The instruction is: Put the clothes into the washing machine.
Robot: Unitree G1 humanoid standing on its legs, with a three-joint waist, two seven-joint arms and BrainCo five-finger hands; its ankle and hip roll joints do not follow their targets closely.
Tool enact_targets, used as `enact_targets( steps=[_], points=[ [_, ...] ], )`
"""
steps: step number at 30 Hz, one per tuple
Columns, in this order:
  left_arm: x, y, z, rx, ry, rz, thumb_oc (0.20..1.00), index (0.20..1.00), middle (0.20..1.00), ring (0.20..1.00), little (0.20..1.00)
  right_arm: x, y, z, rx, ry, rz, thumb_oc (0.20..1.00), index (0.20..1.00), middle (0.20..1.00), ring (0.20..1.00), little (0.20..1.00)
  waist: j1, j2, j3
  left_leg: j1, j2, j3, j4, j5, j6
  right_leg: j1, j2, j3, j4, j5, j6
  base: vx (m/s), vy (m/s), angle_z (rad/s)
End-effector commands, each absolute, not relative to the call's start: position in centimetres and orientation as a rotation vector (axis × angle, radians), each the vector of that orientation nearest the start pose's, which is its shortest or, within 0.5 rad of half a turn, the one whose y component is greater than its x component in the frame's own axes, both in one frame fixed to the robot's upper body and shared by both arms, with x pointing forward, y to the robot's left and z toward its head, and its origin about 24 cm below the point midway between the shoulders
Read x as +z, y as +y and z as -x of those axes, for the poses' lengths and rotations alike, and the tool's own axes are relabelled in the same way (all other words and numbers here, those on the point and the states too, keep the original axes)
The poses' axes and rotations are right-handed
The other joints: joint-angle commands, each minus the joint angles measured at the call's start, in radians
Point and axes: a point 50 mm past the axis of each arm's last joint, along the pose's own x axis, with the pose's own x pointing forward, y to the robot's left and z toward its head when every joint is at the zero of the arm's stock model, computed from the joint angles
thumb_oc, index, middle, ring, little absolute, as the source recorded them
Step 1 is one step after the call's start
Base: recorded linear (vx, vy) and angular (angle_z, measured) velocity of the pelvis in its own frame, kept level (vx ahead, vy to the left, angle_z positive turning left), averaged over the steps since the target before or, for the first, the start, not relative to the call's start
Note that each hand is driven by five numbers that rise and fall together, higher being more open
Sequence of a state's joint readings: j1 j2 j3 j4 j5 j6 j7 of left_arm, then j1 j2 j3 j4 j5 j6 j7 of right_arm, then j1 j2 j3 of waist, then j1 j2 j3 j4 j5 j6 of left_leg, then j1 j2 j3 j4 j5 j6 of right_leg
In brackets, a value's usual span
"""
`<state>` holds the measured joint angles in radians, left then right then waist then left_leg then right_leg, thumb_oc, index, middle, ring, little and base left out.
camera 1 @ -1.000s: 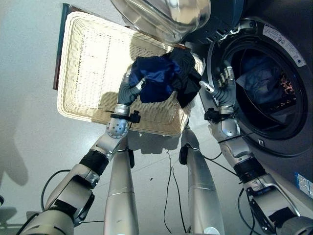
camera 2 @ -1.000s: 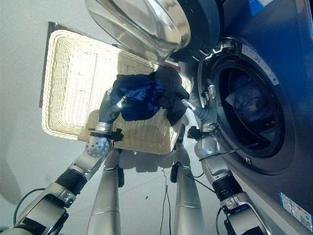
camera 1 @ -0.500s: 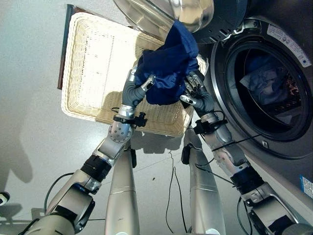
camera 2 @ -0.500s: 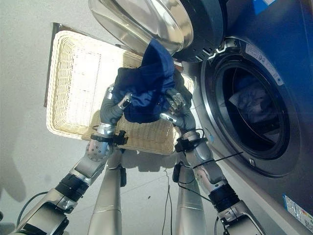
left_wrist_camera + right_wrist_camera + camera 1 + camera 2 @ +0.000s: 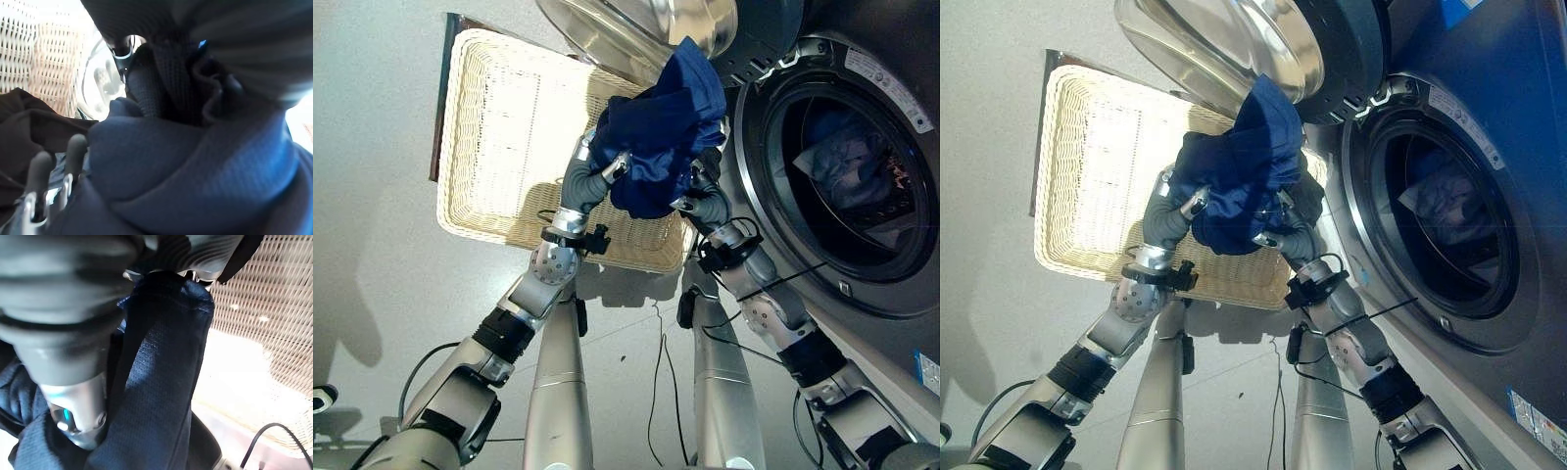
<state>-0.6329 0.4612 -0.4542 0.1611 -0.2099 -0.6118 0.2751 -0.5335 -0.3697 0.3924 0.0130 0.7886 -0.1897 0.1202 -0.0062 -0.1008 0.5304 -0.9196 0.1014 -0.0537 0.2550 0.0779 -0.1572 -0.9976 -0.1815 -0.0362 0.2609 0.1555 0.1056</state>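
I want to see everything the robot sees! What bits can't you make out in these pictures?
- Right robot hand: fingers buried under the blue garment, both eye views.
- Wicker basket: far right corner behind the garment.
- Clothes in the drum: dim, kinds unclear.
- Washer door: cut by the top edge.

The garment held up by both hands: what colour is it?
Dark blue. The garment shows best in the left eye view, bunched above the basket.
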Motion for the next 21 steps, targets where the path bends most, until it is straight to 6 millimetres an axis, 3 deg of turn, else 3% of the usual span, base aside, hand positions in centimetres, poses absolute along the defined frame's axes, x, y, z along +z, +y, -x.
enact_targets(
  steps=[1,7,8,10,21],
  points=[
    [23.1,8.4,-27.8,-0.458,-1.093,-0.095,0.200,0.200,0.200,0.200,0.200,21.2,-8.4,-28.4,0.755,-0.625,-0.365,1.000,1.000,1.000,1.000,1.000,-0.005,0.055,-0.010,-0.041,-0.066,-0.027,-0.024,0.090,0.111,0.035,0.027,-0.070,-0.015,0.037,0.008,0.00,0.000,0.00],
    [23.0,7.9,-27.7,-0.474,-1.092,-0.132,0.200,0.200,0.200,0.200,0.200,22.4,-8.4,-27.9,0.750,-0.699,-0.399,1.000,1.000,1.000,1.000,1.000,-0.005,0.054,-0.010,-0.038,-0.067,-0.027,-0.027,0.090,0.113,0.035,0.031,-0.068,-0.018,0.041,0.009,0.00,0.000,0.00],
    [23.0,7.7,-27.6,-0.478,-1.096,-0.144,0.200,0.200,0.200,0.200,0.200,22.8,-8.4,-27.8,0.750,-0.720,-0.411,0.438,0.438,0.438,0.438,0.438,-0.005,0.054,-0.010,-0.040,-0.068,-0.027,-0.026,0.090,0.113,0.034,0.031,-0.069,-0.019,0.041,0.009,0.00,0.000,0.00],
    [23.1,7.6,-27.6,-0.480,-1.100,-0.157,0.200,0.200,0.200,0.200,0.200,23.0,-8.4,-27.7,0.748,-0.735,-0.422,0.200,0.200,0.200,0.200,0.200,-0.005,0.054,-0.010,-0.041,-0.066,-0.026,-0.025,0.090,0.113,0.033,0.032,-0.068,-0.018,0.041,0.009,0.00,0.000,0.00],
    [23.0,6.9,-27.2,-0.508,-1.131,-0.254,0.200,0.200,0.200,0.200,0.200,23.9,-8.7,-27.4,0.736,-0.793,-0.512,0.200,0.200,0.200,0.200,0.200,-0.005,0.055,-0.010,-0.039,-0.065,-0.023,-0.021,0.088,0.113,0.032,0.031,-0.068,-0.014,0.042,0.010,0.00,0.000,0.00]
  ],
)
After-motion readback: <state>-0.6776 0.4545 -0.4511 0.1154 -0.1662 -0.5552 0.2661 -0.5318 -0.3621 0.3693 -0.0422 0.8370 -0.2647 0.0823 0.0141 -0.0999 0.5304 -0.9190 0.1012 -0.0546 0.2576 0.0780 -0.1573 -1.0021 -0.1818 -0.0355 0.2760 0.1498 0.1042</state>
